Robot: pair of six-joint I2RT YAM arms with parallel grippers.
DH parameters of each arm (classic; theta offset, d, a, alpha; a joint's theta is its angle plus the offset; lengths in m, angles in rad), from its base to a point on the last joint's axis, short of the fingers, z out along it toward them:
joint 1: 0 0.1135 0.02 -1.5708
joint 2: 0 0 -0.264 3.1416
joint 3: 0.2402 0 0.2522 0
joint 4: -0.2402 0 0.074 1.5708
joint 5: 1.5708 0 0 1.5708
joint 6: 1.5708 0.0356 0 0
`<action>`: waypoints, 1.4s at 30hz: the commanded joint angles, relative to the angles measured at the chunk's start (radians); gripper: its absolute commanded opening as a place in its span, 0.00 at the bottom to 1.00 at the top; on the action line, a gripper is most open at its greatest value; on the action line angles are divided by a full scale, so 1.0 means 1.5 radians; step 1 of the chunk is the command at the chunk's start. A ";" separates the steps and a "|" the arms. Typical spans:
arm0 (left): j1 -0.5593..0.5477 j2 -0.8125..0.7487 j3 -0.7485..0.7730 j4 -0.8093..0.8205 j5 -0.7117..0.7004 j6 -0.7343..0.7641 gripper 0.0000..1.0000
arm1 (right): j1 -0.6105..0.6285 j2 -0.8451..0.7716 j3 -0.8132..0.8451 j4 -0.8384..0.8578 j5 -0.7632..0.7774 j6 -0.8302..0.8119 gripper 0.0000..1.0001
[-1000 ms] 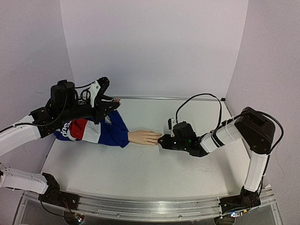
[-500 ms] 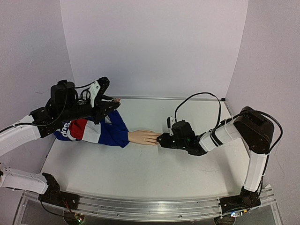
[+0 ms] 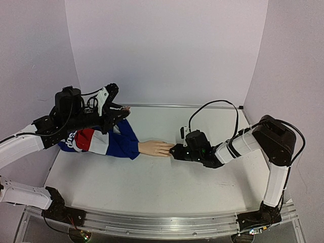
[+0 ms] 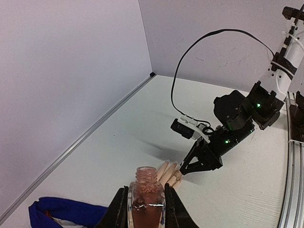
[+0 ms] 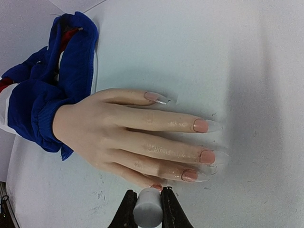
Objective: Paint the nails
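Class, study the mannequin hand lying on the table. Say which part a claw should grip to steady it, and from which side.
Grip the wrist, just past the blue cuff, coming down from above with the jaws across its width. The hand lies flat, palm down, so its sides are free there, and that probably keeps clear of the nails.

Little-finger nail (image 5: pixel 156 186) partly behind white cap (image 5: pixel 147 212); bottle (image 4: pixel 147 202) base cropped.
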 commanded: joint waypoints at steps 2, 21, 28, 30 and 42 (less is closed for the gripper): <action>0.002 -0.003 0.008 0.021 0.009 0.009 0.00 | 0.000 0.005 0.016 0.004 0.009 -0.002 0.00; 0.002 -0.004 0.008 0.020 0.010 0.009 0.00 | -0.001 0.014 0.021 0.000 0.010 0.000 0.00; 0.002 -0.003 0.008 0.019 0.010 0.010 0.00 | -0.001 0.015 0.022 0.000 0.015 0.000 0.00; 0.002 -0.004 0.009 0.020 0.010 0.010 0.00 | -0.001 0.014 0.022 0.000 0.017 0.000 0.00; 0.002 -0.003 0.010 0.020 0.012 0.009 0.00 | 0.000 0.010 0.021 -0.011 0.031 0.002 0.00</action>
